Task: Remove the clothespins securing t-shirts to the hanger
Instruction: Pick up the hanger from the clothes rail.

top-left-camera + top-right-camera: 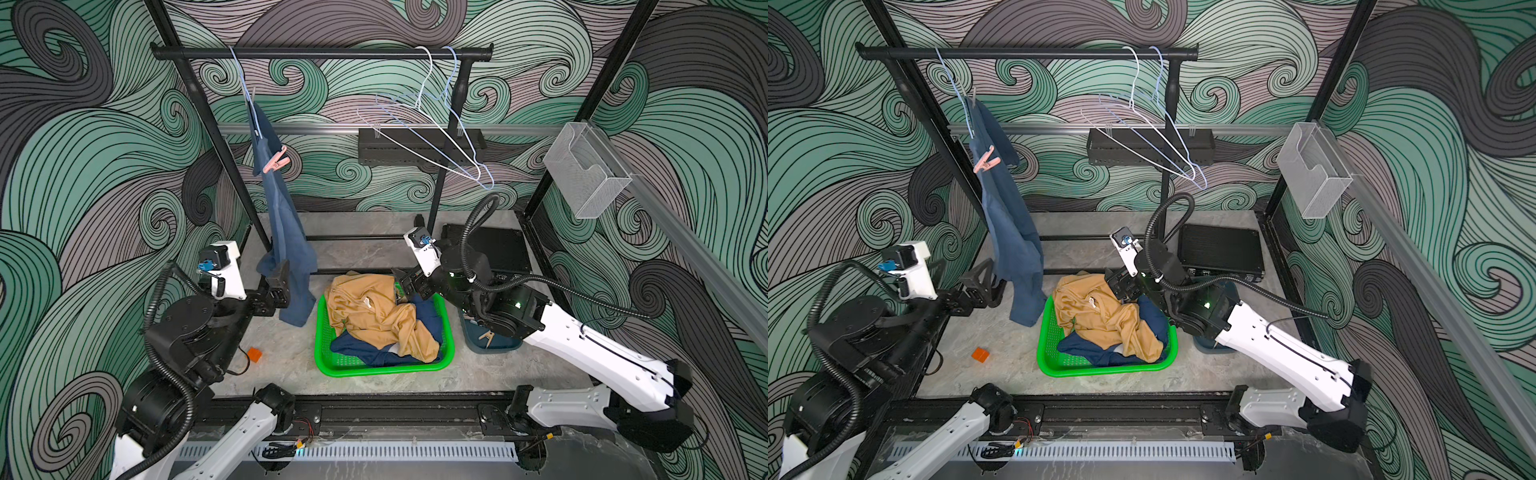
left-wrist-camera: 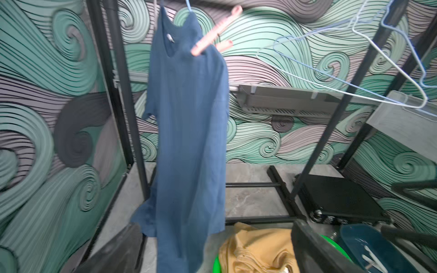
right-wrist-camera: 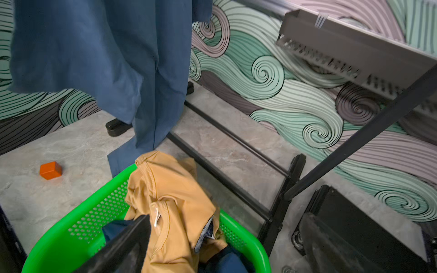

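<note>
The left gripper (image 1: 281, 277) stands wide open at the near left. Its fingers (image 2: 113, 248) sit short of the hanging blue t-shirt (image 1: 286, 232); the cloth is still ahead of them. A pink clothespin (image 1: 275, 160) pinches that shirt to the pale wire hanger (image 1: 245, 89) on the far rail (image 1: 320, 53). The right gripper (image 1: 400, 279) is also spread wide and holds nothing. It hangs above the far right corner of the green basket (image 1: 374, 371), where the mustard t-shirt (image 1: 374, 311) and navy t-shirt (image 1: 365, 353) lie.

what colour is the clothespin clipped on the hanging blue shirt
Pale pink. The clothespin shows best in the left wrist view, clipped at the shoulder of the blue shirt.
</note>
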Robot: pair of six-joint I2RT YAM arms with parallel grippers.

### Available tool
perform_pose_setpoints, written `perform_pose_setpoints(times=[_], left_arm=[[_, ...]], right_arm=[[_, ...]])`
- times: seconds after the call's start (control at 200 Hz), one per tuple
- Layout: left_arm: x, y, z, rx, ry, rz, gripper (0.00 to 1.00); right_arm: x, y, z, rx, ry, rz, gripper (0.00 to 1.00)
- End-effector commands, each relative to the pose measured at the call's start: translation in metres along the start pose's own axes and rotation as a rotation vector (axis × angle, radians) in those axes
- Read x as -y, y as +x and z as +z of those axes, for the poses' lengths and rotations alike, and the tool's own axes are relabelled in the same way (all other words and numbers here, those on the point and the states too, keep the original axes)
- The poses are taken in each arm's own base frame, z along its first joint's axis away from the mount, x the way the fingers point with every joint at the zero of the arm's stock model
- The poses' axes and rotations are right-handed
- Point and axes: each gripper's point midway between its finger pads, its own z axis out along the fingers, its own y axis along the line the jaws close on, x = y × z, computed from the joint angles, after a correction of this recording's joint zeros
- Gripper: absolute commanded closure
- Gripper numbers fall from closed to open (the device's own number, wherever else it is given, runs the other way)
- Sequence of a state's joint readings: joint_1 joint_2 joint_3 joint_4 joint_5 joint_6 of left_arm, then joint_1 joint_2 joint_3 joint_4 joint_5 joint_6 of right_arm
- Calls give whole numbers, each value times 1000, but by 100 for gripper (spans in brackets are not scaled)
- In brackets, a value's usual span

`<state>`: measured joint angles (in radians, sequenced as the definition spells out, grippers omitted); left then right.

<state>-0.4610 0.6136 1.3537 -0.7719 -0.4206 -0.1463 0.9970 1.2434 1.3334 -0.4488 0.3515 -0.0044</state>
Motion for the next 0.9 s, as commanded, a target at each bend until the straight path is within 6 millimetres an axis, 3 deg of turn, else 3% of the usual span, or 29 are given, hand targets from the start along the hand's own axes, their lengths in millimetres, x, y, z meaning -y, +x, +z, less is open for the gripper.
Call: perform_pose_setpoints(times=[0.0,0.215,0.46,0.736,0.896], left_arm=[[-21,-12,4,-27,-153,90,1],[-17,-61,22,-7,-222,119,1],[1,-109,62,-3,-227,110,1],[-9,-146,100,53,-201,-56,1],[-21,-172,111,129,-162,-207,1]], right_arm=[[-10,10,4,-39,-73,115,1],[11,30,13,-166,80,145,1],[20,37,0,-155,113,176,1],[17,52,-1,-181,97,199,1],[14,56,1,-193,84,210,1]])
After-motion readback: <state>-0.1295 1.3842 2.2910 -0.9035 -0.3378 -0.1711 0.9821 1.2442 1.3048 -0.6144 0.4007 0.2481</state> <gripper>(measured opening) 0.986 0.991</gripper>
